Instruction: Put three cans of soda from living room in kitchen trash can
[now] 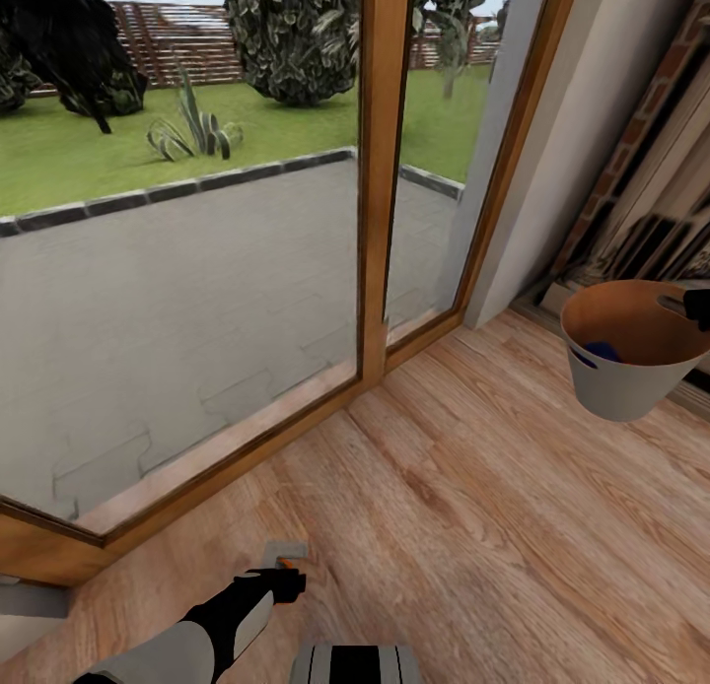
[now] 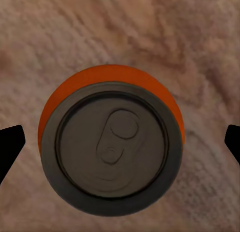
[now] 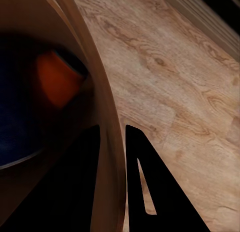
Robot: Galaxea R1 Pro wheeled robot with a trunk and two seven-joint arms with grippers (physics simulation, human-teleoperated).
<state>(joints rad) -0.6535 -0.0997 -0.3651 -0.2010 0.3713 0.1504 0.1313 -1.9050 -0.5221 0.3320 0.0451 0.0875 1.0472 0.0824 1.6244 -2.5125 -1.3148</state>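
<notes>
Item: orange soda can (image 2: pixel 111 147), upright on the plank floor (image 1: pixel 473 526) beside the glass doors (image 1: pixel 197 270), directly under the left end effector (image 2: pixel 120 144), fingers spread either side, not touching. Likely light, rigid, smooth-walled; take it across the mid-body. Trash can (image 1: pixel 631 354), held off the floor, rim pinched by the right end effector (image 3: pixel 114 184); holds a blue can (image 1: pixel 602 350) and an orange one (image 3: pixel 59 81).

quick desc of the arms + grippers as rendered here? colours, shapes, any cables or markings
Left arm: pale grey forearm shell, black wrist section, black left gripper. Its fingers are flat, black and pointed. The right gripper is black too, with wedge-shaped fingers, one with a slot. No cables or markings visible.
</notes>
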